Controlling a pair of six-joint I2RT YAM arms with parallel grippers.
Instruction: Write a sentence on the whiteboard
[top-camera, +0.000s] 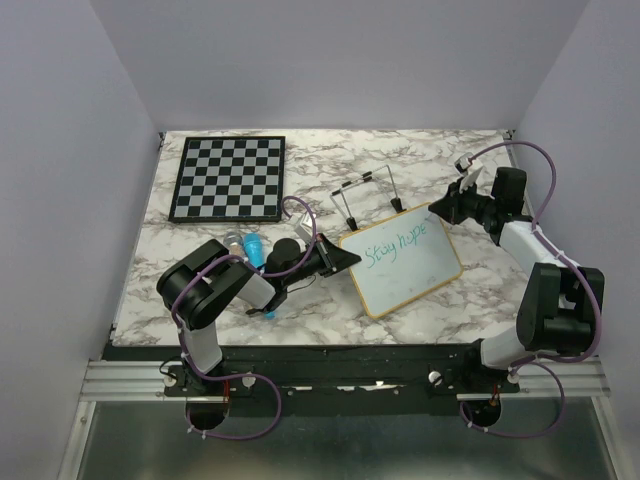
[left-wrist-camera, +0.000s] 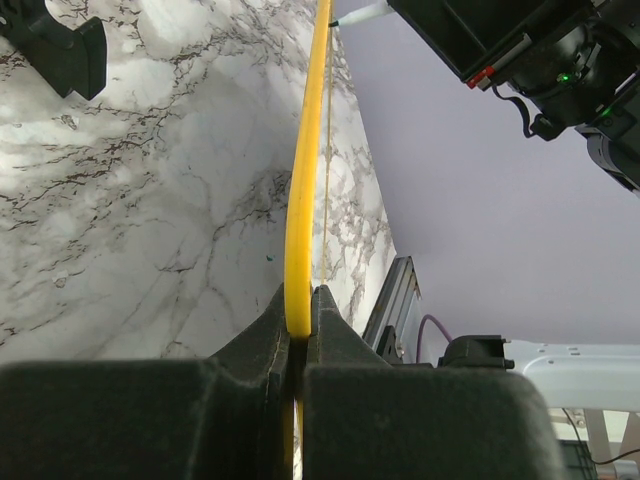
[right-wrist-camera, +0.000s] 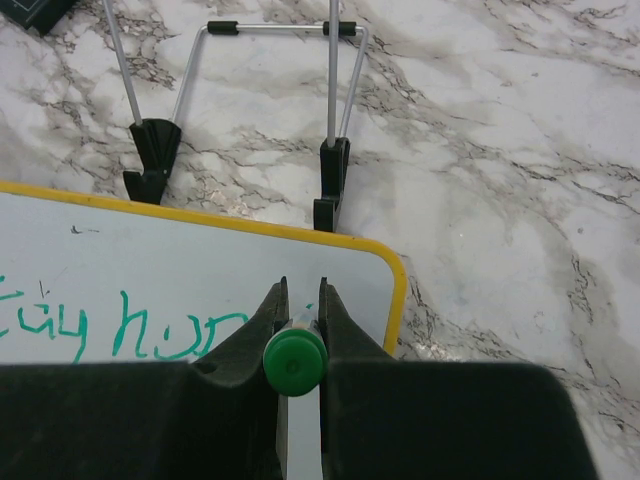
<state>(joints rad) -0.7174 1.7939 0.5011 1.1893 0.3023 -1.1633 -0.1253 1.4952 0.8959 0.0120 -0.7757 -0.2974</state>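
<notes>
The whiteboard (top-camera: 405, 264) is held above the marble table, tilted, with a thin yellowish frame. Green handwriting (top-camera: 395, 245) on it reads roughly "Stay hope". My left gripper (top-camera: 345, 260) is shut on the board's left edge; in the left wrist view the yellow frame (left-wrist-camera: 303, 180) runs edge-on between the jaws (left-wrist-camera: 298, 325). My right gripper (top-camera: 437, 212) is shut on a green marker (right-wrist-camera: 294, 360), held over the board's upper right corner (right-wrist-camera: 385, 270), at the end of the writing (right-wrist-camera: 150, 335). The marker's tip shows beyond the fingers in the left wrist view.
A black-and-white chessboard (top-camera: 228, 177) lies at the back left. A wire stand (top-camera: 368, 196) sits just behind the whiteboard, also in the right wrist view (right-wrist-camera: 240, 100). A blue object (top-camera: 254, 248) lies beside the left arm.
</notes>
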